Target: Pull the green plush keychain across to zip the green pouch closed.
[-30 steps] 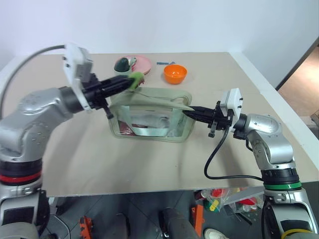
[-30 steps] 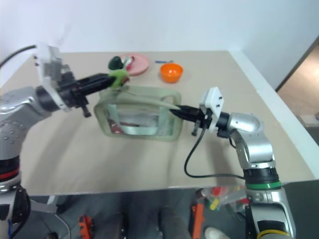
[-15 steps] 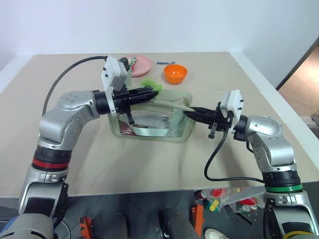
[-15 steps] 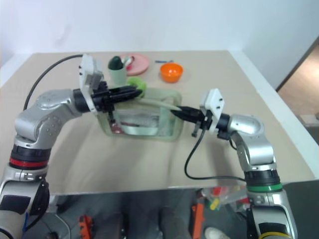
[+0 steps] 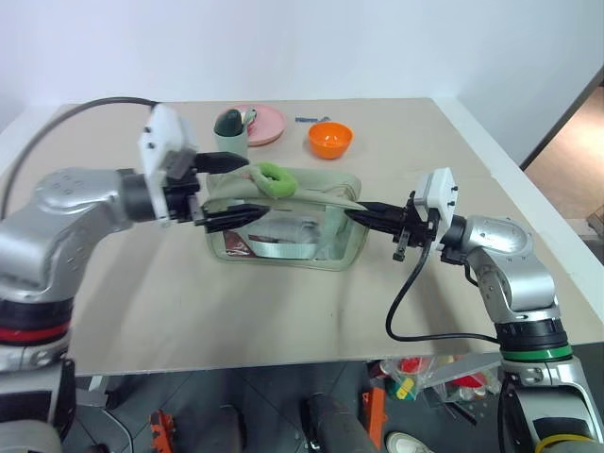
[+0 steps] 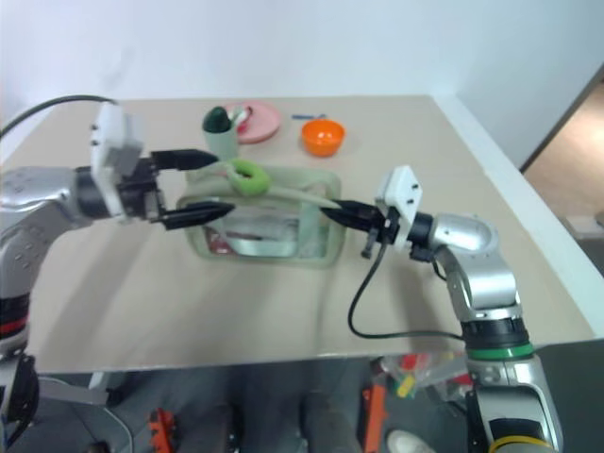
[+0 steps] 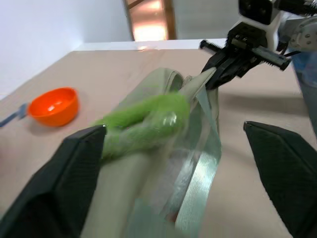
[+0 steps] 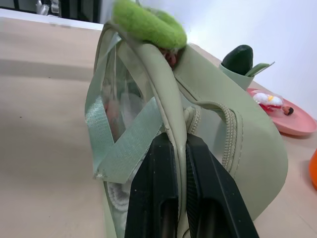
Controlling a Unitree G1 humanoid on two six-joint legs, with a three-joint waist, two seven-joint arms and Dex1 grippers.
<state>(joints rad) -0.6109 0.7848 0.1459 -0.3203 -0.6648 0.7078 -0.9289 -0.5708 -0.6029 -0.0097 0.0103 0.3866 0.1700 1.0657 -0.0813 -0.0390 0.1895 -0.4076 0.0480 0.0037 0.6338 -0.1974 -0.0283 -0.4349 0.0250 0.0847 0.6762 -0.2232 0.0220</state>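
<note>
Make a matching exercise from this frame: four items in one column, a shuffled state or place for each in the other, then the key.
Items
1. left gripper
2. right gripper
3. green plush keychain
4. orange bowl

States
A. lying loose on top of the green pouch
B. fingers spread wide, holding nothing
C. standing behind the pouch on the table
D. fingers pinched on the pouch's end

Pairs: 1-B, 2-D, 3-A, 4-C

Our left gripper [image 5: 223, 192] hangs level with fingers spread wide, while our right gripper [image 5: 360, 213] is clamped tight, pointing leftward.
</note>
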